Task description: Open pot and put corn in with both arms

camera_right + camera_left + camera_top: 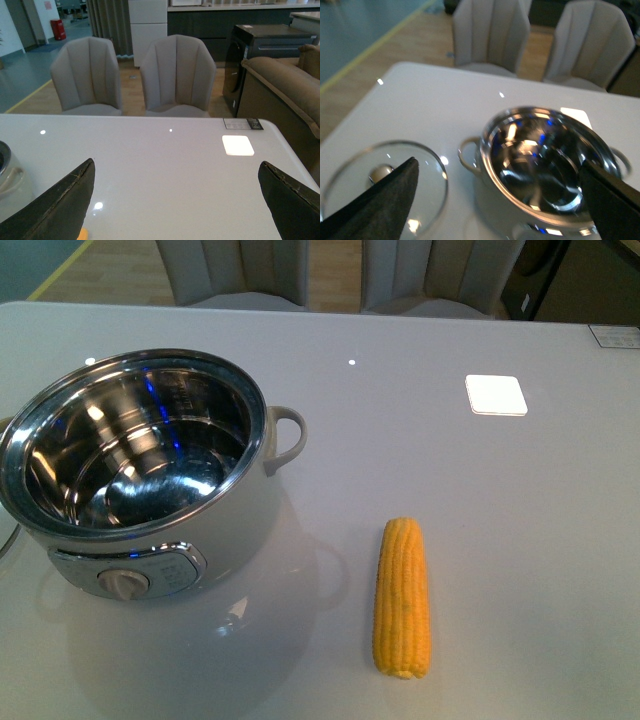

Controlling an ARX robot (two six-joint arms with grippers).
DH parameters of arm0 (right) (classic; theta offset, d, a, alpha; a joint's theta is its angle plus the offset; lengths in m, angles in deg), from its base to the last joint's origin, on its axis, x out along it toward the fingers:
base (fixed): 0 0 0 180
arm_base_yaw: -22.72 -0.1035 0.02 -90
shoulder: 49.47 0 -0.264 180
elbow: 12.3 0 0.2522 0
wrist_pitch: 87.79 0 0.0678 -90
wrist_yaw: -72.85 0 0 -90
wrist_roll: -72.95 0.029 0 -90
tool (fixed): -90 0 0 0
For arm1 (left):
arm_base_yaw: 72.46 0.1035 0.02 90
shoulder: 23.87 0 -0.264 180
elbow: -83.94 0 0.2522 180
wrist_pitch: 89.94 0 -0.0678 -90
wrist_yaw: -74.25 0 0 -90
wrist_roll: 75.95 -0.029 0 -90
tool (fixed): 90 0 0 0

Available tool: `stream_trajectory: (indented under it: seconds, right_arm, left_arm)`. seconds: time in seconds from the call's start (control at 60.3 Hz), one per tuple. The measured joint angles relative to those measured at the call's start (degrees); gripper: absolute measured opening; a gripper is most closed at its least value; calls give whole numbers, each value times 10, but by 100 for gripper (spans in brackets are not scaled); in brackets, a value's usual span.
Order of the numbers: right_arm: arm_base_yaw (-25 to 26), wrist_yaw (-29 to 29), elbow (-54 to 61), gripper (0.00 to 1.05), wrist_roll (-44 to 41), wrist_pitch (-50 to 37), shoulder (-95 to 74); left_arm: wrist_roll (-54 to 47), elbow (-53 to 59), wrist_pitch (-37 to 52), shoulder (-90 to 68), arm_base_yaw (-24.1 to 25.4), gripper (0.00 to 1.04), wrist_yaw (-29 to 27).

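Observation:
The white pot (150, 530) stands uncovered at the table's left, its shiny steel bowl empty. A yellow corn cob (402, 597) lies on the table to its right, pointing front to back. Neither arm shows in the front view. In the left wrist view my left gripper (500, 200) hangs open above the pot (545, 165), with a glass lid (382, 185) lying flat on the table beside the pot. My right gripper (176, 197) is open over bare table; a sliver of the corn (82, 234) and the pot's handle (12, 180) sit at the frame's edges.
Two grey chairs (175, 75) stand behind the table's far edge. A bright light patch (495, 394) lies on the white tabletop (520, 520) at the back right. A sofa (285, 95) and dark cabinet stand beyond the table's right side.

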Motion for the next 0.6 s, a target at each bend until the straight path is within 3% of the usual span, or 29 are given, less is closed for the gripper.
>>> stream_trajectory:
  seconds: [0.415,0.498,0.597]
  right_arm:
    - [0,0,0,96,0,0,0]
    - [0,0,0,96,0,0,0]
    - [0,0,0,96,0,0,0]
  left_arm:
    - [0,0,-98,132,-102,3,-98]
    - [-1,1,-119,150,-146,4,-160]
    - [-1,1,-134,169,-176,4,-167]
